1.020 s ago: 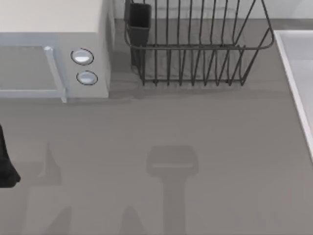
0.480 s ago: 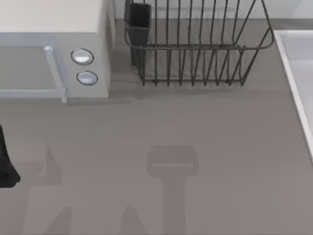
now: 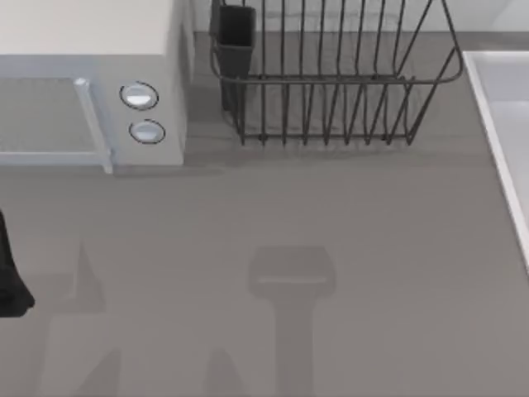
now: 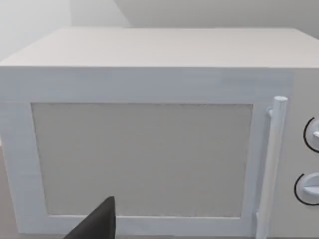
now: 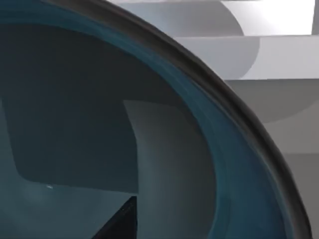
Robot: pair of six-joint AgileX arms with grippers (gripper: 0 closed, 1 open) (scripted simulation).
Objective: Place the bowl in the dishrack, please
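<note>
At the far left edge of the top view, the left arm (image 3: pixel 10 277) sat parked beside the table (image 3: pixel 331 215), facing the white microwave (image 4: pixel 149 144), presumably kept clear of the work; whether its fingers were open could not be told. Further right, at the far side, the dishrack (image 3: pixel 331 107) stood with nothing visible in it, its black utensil cup (image 3: pixel 235 37) at the left corner. In the right wrist view the bowl (image 5: pixel 164 164) loomed right against the right gripper's camera, teal inside, probably held for carrying, though the grip itself was hidden. Nothing had shifted in the top view over the last second.
</note>
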